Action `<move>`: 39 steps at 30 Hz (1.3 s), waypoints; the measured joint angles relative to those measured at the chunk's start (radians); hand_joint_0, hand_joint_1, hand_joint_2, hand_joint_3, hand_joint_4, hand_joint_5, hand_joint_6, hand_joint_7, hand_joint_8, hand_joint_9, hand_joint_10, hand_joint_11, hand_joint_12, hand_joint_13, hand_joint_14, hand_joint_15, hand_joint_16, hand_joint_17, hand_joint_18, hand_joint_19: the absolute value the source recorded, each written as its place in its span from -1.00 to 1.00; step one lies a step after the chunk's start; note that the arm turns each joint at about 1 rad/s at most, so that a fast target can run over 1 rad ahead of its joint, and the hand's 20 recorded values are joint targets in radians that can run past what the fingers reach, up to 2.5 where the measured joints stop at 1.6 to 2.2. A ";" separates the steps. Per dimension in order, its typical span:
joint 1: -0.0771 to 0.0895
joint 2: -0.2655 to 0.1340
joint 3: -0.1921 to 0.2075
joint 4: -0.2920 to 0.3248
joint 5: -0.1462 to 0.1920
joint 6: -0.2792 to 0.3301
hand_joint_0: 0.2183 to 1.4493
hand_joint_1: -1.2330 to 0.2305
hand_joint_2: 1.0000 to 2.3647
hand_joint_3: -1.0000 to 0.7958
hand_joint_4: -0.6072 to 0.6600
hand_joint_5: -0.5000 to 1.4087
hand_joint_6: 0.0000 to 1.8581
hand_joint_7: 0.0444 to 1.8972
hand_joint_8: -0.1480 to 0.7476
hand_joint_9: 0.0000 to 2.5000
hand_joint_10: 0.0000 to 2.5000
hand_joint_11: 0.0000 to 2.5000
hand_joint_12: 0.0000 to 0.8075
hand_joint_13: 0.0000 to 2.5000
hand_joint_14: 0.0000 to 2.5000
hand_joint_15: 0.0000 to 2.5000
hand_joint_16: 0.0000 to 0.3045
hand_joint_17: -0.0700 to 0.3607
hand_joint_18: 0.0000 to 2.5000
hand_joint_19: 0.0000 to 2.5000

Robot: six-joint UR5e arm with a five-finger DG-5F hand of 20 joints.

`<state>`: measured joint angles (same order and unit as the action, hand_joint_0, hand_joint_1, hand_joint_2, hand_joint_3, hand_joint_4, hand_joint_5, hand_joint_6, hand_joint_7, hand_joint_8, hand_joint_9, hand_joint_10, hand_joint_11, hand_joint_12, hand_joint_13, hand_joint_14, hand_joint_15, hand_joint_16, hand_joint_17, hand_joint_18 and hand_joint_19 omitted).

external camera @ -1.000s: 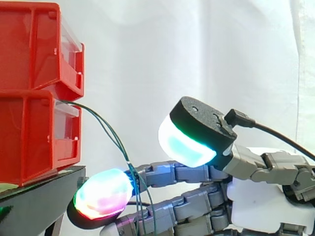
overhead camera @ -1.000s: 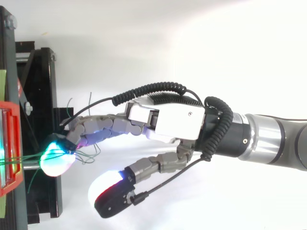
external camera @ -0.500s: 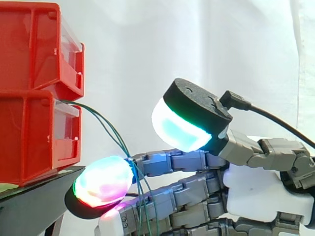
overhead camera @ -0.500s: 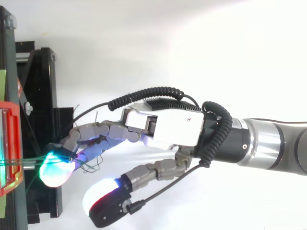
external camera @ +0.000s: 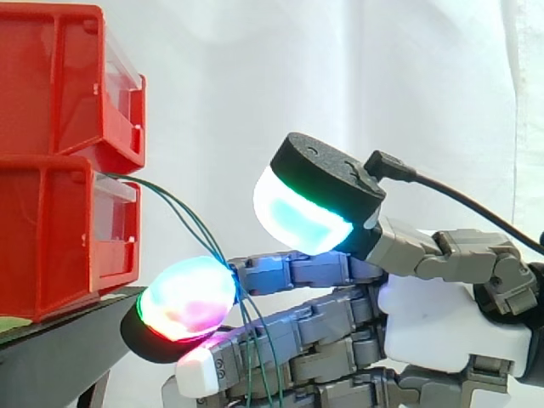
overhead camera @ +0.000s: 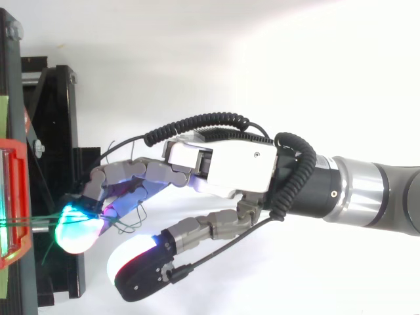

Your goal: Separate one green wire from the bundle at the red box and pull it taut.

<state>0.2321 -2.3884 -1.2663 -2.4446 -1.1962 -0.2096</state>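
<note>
Two red bins (external camera: 59,161) are stacked at the left on a black stand (external camera: 59,340). A few thin green wires (external camera: 183,212) leave the lower bin's front and slope down to my hand (external camera: 442,327). They cross the straight fingers (external camera: 293,272) just behind a glowing fingertip (external camera: 187,297), then hang down over the lower fingers. The thumb's pad (external camera: 302,217) stands well above them, touching no wire. From above, the wires (overhead camera: 39,222) run level from the bin's front (overhead camera: 16,197) to the fingertip (overhead camera: 75,226), and loose ends curl beside the hand (overhead camera: 230,167).
A white curtain (external camera: 340,85) hangs behind everything. The black stand's frame (overhead camera: 52,118) lies under and beside the fingertips. The arm (overhead camera: 374,197) reaches in from the right.
The hand has risen a little. The thumb has swung left, closer over the fingers. The wires stay across the fingers.
</note>
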 measured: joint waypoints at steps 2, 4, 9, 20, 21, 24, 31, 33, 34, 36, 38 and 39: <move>-0.001 0.000 0.000 -0.002 -0.001 0.002 -0.39 -0.02 -1.00 -0.41 0.44 -0.62 -0.46 0.08 -0.06 -0.43 -0.99 -0.86 -0.21 -0.54 -1.00 -0.86 -0.73 -0.25 -0.59 -0.72; -0.002 0.000 0.000 -0.005 -0.001 0.003 -0.39 -0.02 -1.00 -0.41 0.44 -0.63 -0.46 0.08 -0.06 -0.43 -1.00 -0.87 -0.21 -0.54 -1.00 -0.86 -0.73 -0.25 -0.59 -0.72; -0.005 0.000 0.000 -0.015 -0.003 0.002 -0.37 -0.02 -0.99 -0.38 0.39 -0.61 -0.46 0.18 -0.05 -0.42 -0.99 -0.86 -0.21 -0.53 -1.00 -0.86 -0.74 -0.26 -0.59 -0.72; -0.011 0.000 0.000 -0.066 -0.003 -0.008 -0.38 -0.03 -0.99 -0.40 0.37 -0.62 -0.46 0.17 -0.06 -0.41 -0.99 -0.84 -0.21 -0.53 -1.00 -0.86 -0.74 -0.25 -0.59 -0.72; -0.011 0.000 0.001 -0.066 -0.003 -0.008 -0.38 -0.03 -1.00 -0.41 0.38 -0.62 -0.46 0.15 -0.06 -0.42 -0.99 -0.84 -0.21 -0.53 -1.00 -0.86 -0.73 -0.25 -0.59 -0.71; -0.012 0.000 0.001 -0.067 -0.003 -0.009 -0.39 -0.03 -1.00 -0.41 0.40 -0.62 -0.46 0.12 -0.06 -0.42 -1.00 -0.85 -0.20 -0.54 -1.00 -0.86 -0.73 -0.25 -0.59 -0.71; -0.013 0.000 0.001 -0.082 0.007 -0.012 -0.39 -0.03 -0.99 -0.40 0.40 -0.62 -0.46 0.12 -0.06 -0.43 -0.99 -0.85 -0.20 -0.54 -0.99 -0.86 -0.73 -0.25 -0.59 -0.71; -0.014 -0.001 0.001 -0.090 0.009 -0.007 -0.38 -0.02 -0.99 -0.38 0.40 -0.62 -0.46 0.14 -0.06 -0.42 -0.99 -0.85 -0.21 -0.54 -1.00 -0.86 -0.73 -0.25 -0.59 -0.71; -0.015 0.000 0.001 -0.093 0.008 -0.002 -0.38 -0.03 -0.99 -0.38 0.39 -0.62 -0.46 0.15 -0.06 -0.42 -0.99 -0.85 -0.21 -0.54 -0.99 -0.86 -0.73 -0.25 -0.59 -0.71; -0.016 0.000 0.001 -0.095 0.006 0.007 -0.37 -0.03 -0.99 -0.37 0.38 -0.62 -0.46 0.17 -0.05 -0.42 -0.99 -0.84 -0.21 -0.54 -1.00 -0.86 -0.73 -0.25 -0.59 -0.72; -0.017 0.000 0.001 -0.094 0.004 0.014 -0.36 -0.03 -0.99 -0.37 0.37 -0.61 -0.46 0.18 -0.06 -0.41 -0.99 -0.84 -0.21 -0.53 -1.00 -0.86 -0.73 -0.25 -0.59 -0.71; -0.017 0.000 0.001 -0.094 0.003 0.017 -0.36 -0.03 -0.99 -0.36 0.37 -0.61 -0.46 0.19 -0.06 -0.41 -0.99 -0.84 -0.21 -0.53 -1.00 -0.86 -0.74 -0.25 -0.59 -0.71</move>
<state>0.2151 -2.3886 -1.2655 -2.5383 -1.1933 -0.1928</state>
